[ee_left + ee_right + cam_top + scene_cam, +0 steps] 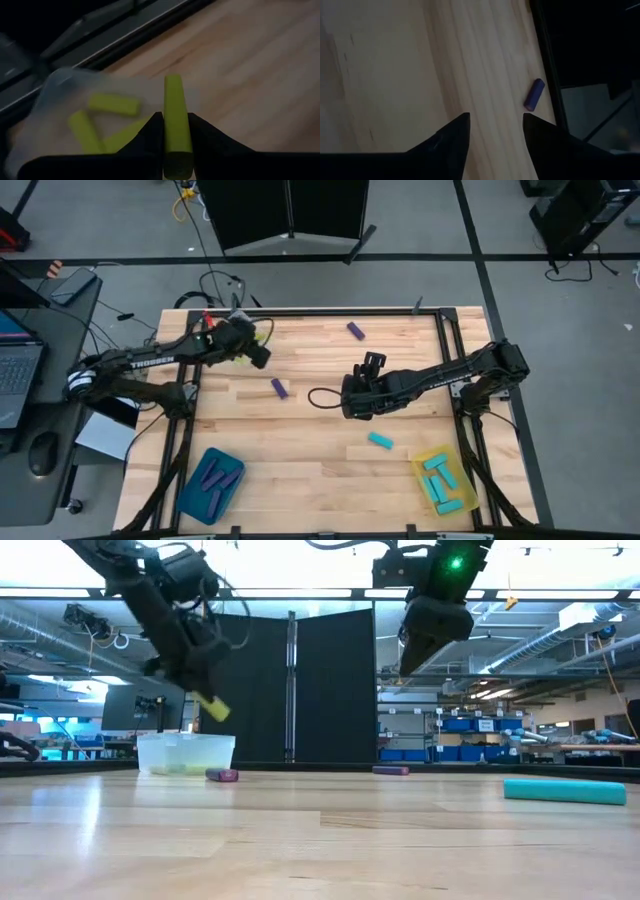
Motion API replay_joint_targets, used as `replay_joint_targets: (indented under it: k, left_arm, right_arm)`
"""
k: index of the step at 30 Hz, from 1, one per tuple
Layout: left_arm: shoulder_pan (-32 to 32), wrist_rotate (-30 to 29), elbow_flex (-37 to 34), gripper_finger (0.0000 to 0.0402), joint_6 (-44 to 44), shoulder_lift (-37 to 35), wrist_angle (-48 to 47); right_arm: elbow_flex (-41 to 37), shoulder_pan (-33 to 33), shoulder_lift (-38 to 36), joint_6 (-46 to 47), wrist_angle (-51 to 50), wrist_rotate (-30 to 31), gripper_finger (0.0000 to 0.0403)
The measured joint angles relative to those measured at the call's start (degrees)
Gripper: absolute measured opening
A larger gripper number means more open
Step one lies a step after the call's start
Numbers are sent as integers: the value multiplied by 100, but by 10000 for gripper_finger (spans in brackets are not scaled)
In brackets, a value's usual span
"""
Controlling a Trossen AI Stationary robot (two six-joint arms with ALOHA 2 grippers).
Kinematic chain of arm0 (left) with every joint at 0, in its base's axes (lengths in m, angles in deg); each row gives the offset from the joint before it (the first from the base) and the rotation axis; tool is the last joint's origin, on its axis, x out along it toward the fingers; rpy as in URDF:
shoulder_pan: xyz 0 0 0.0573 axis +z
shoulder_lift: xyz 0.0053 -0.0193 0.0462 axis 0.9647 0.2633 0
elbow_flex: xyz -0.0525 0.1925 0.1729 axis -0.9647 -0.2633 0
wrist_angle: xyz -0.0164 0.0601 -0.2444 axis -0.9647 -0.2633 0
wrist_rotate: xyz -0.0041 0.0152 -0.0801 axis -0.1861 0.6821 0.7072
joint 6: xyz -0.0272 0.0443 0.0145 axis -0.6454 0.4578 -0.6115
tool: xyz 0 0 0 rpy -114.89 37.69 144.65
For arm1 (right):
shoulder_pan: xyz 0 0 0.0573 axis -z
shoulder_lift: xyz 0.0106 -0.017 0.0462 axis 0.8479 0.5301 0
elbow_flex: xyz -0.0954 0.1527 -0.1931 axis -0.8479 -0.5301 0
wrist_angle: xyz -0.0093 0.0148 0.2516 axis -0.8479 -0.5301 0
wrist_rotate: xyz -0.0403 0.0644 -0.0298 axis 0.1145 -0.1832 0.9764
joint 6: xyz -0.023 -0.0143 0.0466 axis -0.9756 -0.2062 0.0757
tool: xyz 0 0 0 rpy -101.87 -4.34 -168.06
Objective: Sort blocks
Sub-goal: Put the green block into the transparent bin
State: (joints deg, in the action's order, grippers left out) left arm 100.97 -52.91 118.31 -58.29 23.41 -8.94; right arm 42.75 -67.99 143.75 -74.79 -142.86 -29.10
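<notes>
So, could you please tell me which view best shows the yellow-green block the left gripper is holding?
The left wrist view: the yellow-green block stands out mid-frame, clamped in the left gripper. The low view shows it hanging above the clear tray; the high view barely shows it; the right wrist view doesn't.

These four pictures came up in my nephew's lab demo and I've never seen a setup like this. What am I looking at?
Two robot arms sort small coloured blocks on a wooden table. One picture looks down from above, one sits at table height, and two come from cameras on the wrists. The left gripper holds a yellow-green block above a clear tray with three more inside. The right gripper is open and empty, looking toward a purple block. Another purple block and a cyan block lie loose. A teal tray holds purple blocks, a yellow tray cyan ones.
</notes>
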Motion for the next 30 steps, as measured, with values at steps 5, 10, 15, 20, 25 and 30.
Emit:
replay_joint_targets:
  k: [5, 10, 15, 20, 25, 30]
  left_arm:
    - [461, -164, -368, 67, -140, 70, -125]
    - [829, -210, -397, 67, 146, 330, -71]
    - [1040, -426, -375, 67, 391, 767, -46]
    - [1221, -598, -371, 67, 473, 1211, 113]
    - [1248, -603, -371, 69, 630, 1390, 394]
    - [1246, -580, -371, 79, 783, 1419, 423]
  right_arm:
    - [0, 0, 0, -1, 8, -10, 186]
    - [0, 0, 0, -10, 17, -11, 183]
    - [0, 30, 0, -17, 18, -10, 181]
    - [0, 116, 0, -17, 41, -126, 182]
    - [0, 146, 2, -21, 42, -144, 178]
    - [0, 144, 2, -37, 116, -166, 176]
